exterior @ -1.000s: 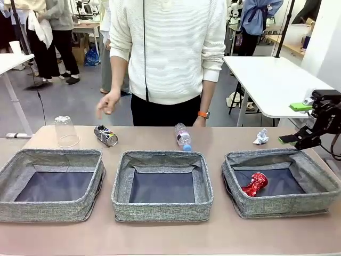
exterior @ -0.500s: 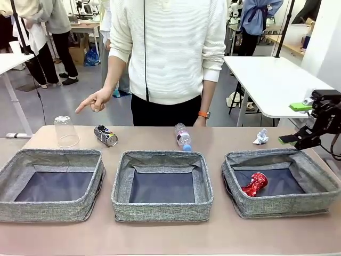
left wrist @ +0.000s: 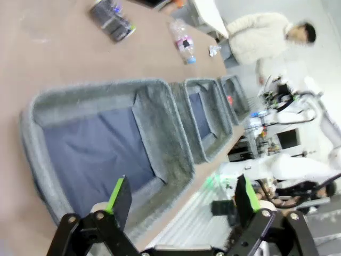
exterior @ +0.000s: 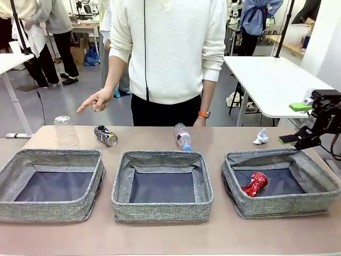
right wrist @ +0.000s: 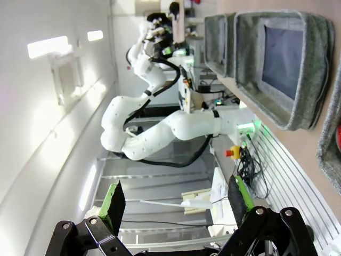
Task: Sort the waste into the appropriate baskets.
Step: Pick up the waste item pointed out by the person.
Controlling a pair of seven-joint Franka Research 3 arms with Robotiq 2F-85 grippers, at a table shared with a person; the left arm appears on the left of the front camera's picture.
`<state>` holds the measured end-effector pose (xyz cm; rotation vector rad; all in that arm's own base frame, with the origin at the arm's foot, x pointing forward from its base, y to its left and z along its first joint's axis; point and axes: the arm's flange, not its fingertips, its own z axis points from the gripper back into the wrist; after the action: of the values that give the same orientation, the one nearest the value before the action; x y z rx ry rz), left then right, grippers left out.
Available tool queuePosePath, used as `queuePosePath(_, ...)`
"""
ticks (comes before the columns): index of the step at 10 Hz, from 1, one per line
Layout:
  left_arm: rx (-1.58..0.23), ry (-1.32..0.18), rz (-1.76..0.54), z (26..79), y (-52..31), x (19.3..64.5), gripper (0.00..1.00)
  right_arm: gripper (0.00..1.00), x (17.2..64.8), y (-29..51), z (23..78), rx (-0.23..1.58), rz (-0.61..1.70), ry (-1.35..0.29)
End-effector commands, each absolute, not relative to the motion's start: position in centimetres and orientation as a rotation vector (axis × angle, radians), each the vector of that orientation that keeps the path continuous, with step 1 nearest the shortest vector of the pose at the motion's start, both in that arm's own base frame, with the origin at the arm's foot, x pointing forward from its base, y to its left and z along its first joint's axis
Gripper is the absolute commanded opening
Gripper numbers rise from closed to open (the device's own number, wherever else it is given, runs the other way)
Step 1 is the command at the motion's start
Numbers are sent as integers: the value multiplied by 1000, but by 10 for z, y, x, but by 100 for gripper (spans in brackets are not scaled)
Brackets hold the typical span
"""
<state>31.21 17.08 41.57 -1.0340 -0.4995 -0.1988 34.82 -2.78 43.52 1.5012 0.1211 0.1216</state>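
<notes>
left gripper [left wrist: 182, 188] and right gripper [exterior: 294, 124] both gaping, empty
that bottle [exterior: 183, 136] lies on its side, a sloppy pinch could roll it away

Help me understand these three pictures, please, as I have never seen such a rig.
The front picture looks across a tan table at a person, whose hand points sideways. The other two come from cameras on the robot's wrists, looking along the left end effector and the right end effector, both open and empty. Three grey woven fabric baskets stand in a row; a crushed red can lies in the robot's rightmost. Beyond them lie a clear plastic cup, a dark printed can, a clear blue-capped bottle and a crumpled white paper ball.
</notes>
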Motion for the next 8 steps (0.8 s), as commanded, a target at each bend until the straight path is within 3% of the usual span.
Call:
queuePosePath(1, -1017, -822, -459, 418, 160, 340, 100, 100, 349, -28, 440, 1514, 107, 135)
queuePosePath(3, -1095, -996, -501, 419, 162, 366, 100, 100, 349, -28, 440, 1514, 107, 135)
queuePosePath(4, -1067, -984, -443, 418, 165, 391, 100, 100, 349, -28, 440, 1514, 107, 135)
queuePosePath(5, -1029, -901, -442, 435, 156, 349, 100, 100, 349, -28, 440, 1514, 107, 135)
queuePosePath(8, -1030, -949, -442, 427, 158, 366, 100, 100, 349, -28, 440, 1514, 107, 135)
